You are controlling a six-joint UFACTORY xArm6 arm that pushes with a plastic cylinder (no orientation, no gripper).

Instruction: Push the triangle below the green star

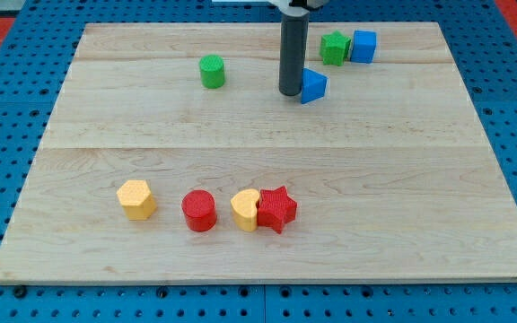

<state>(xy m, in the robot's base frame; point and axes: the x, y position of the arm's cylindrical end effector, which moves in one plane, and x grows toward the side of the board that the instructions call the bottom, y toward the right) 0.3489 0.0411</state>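
A blue triangle point(313, 86) lies near the view's top, right of centre. A green star point(334, 48) sits above and to the right of it, touching a blue cube point(363, 46) on its right. My tip point(291, 92) is at the end of the dark rod, right against the triangle's left side. The triangle is lower than the star and a little to its left.
A green cylinder point(212, 71) stands left of my tip. Near the view's bottom lie a yellow hexagon point(137, 199), a red cylinder point(199, 211), a yellow heart-like block point(246, 209) and a red star point(276, 209) touching it. The wooden board point(420, 179) has blue pegboard around it.
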